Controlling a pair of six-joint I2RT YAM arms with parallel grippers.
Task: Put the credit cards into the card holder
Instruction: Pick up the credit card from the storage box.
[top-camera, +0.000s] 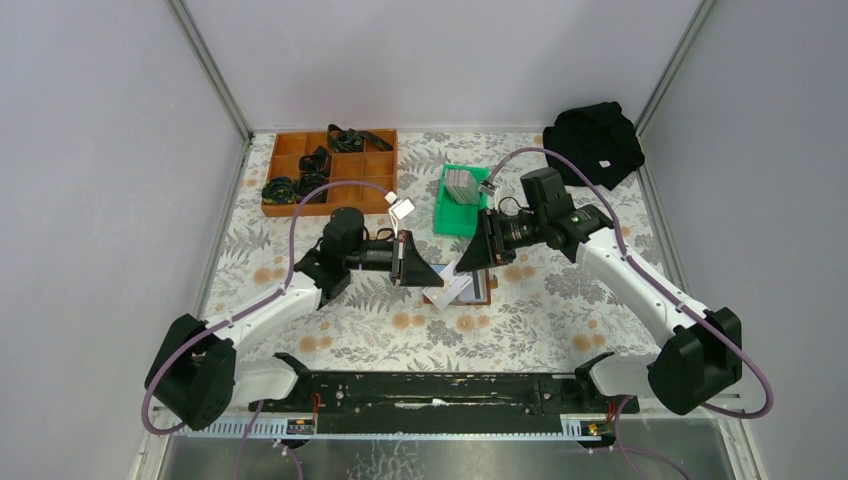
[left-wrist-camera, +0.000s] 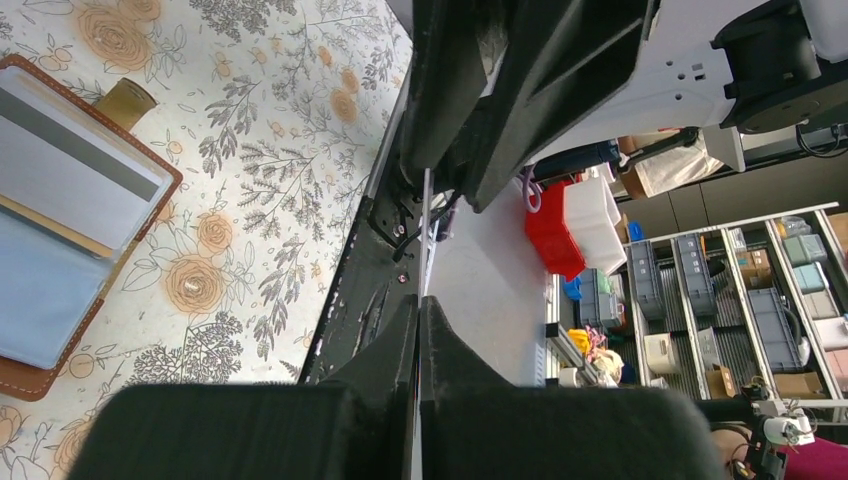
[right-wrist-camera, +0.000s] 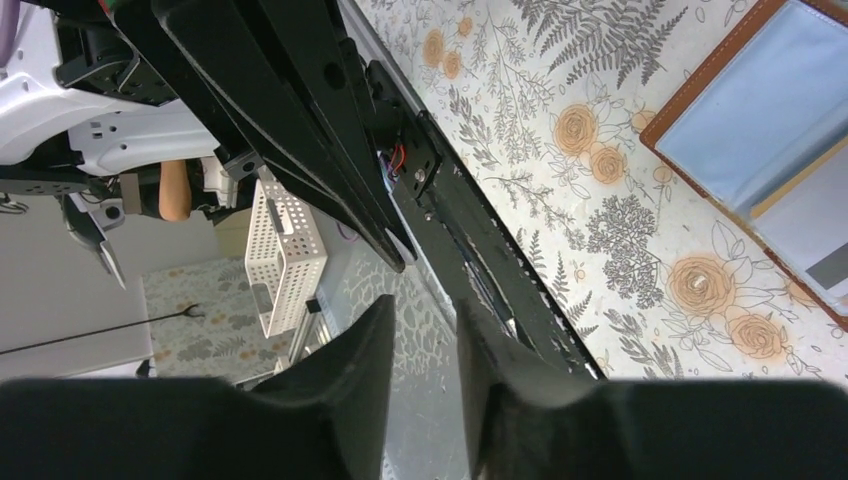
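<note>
— Left gripper (left-wrist-camera: 420, 300) first: how does it stand?

— Clamped tight. Its two fingers are pressed together on a credit card (top-camera: 446, 291). In the left wrist view the card shows edge-on, a thin pale line running straight out from the tips.

— And the right gripper (right-wrist-camera: 423, 305)?

— Jaws narrowly apart, with nothing between them in its own wrist view. It faces the left one tip to tip above the flowered cloth (top-camera: 560, 300), just beside the card's far end. Whether it touches the card I cannot tell.

— Where is the card holder (left-wrist-camera: 40, 285)?

— Lying open and flat on the cloth. Seen from above, it is at about 4 o'clock from the left gripper's tips and at 5 o'clock just under the right one. The held card is in the air, apart from it.

— Any other cards?

— A grey stack (top-camera: 461, 186) stands in the green bin (top-camera: 455, 220), at about 12 o'clock from the right gripper and well apart from the holder.
</note>
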